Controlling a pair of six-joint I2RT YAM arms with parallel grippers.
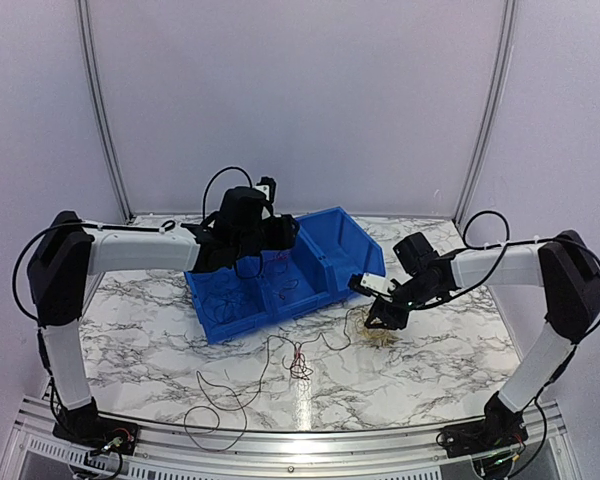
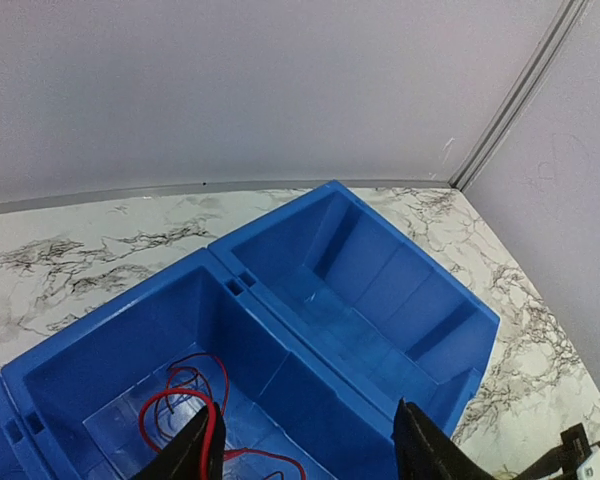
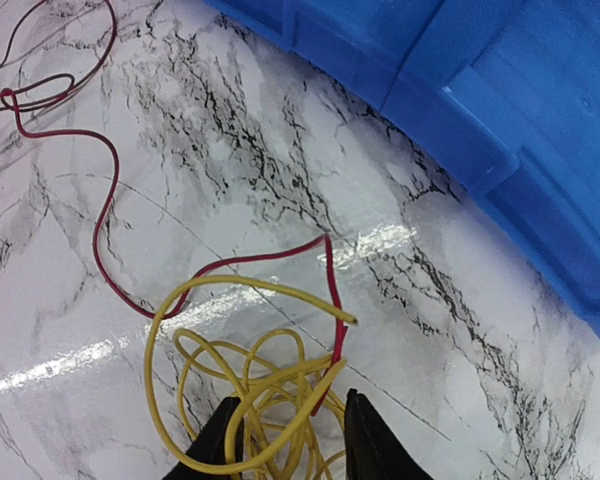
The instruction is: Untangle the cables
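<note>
Left hand, fingers spread and empty, hovers over the blue bin's middle compartment, where a sorted red cable lies. Right hand, fingers parted and pinching nothing, straddles the yellow cable coil on the counter. A second red cable threads into the coil. The bin wall is close; bare counter lies nearer the arms.

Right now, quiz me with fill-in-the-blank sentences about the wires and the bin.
The wire bundle under the right tool is ___.
The long wire snaking across the table toward it is ___.
The left tool hovers over a ___ bin.
Missing words: yellow; red; blue.
</note>
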